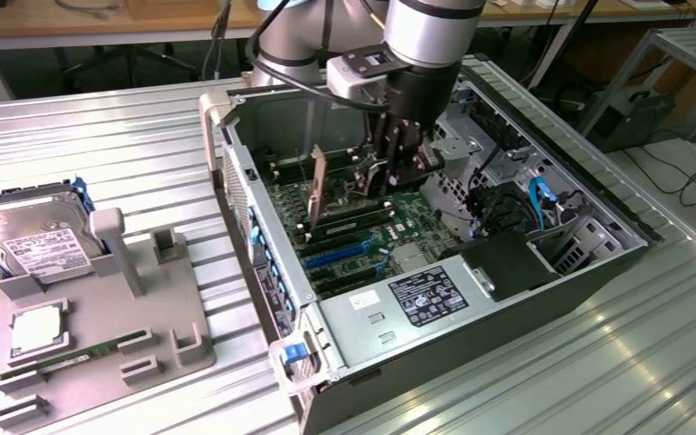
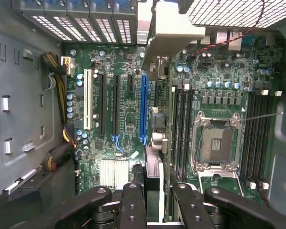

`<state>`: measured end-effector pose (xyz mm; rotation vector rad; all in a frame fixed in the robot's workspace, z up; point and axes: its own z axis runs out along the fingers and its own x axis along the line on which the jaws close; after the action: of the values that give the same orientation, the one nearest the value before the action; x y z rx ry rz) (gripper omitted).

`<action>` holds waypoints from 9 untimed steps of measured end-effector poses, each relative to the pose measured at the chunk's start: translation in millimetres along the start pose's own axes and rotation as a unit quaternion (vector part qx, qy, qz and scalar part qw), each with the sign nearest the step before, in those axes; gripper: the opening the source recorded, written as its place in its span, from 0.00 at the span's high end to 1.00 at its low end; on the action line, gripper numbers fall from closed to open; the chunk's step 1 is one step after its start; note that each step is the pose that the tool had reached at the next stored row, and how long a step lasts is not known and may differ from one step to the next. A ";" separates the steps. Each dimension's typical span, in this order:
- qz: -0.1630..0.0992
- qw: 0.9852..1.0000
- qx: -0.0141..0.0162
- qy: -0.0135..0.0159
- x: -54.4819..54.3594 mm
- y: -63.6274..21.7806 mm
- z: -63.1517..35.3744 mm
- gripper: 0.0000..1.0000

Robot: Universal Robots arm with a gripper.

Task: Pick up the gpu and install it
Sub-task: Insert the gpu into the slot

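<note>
Ribbed bare aluminium makes the table (image 1: 106, 136) under everything you see in the exterior view. The open black steel computer case (image 1: 590, 263) lies on its side at centre frame, with the green motherboard (image 1: 415, 222) exposed inside. The gripper (image 1: 399, 172) reaches down into the case from upper centre, and its black fingers (image 2: 133, 202) pinch the gpu (image 1: 320, 190), a thin flat card standing on edge. In the wrist view the gpu (image 2: 155, 143) runs edge-on from between the fingertips up to its pale metal bracket at upper centre, just beside the long blue slot (image 2: 143, 107); you cannot tell whether it is seated.

Around it you have black slots and one white slot (image 2: 87, 100) toward the left of the wrist frame, and the square silver CPU socket (image 2: 217, 143) with memory slots to the right. A labelled power supply (image 1: 427, 294) sits lower in the exterior frame. At lower left, a grey plastic holder (image 1: 142, 335) carries a silver hard drive (image 1: 28, 236) and a green memory stick (image 1: 76, 353).
</note>
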<state>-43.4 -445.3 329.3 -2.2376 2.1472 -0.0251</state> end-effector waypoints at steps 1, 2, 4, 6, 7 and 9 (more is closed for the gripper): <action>0.000 1.000 0.000 0.000 0.1 0.1 1.8 0.73; 0.000 1.000 0.000 0.000 0.1 0.1 3.5 0.73; 0.000 1.000 0.000 0.000 0.1 0.3 7.3 0.73; 0.000 1.000 -0.001 0.001 0.2 0.5 11.1 0.73; 0.000 1.000 -0.001 0.001 0.0 0.6 12.8 0.73; 0.000 1.000 -0.002 0.001 -0.1 0.7 16.5 0.73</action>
<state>-43.5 -444.9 312.7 -2.2403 2.1500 -0.0215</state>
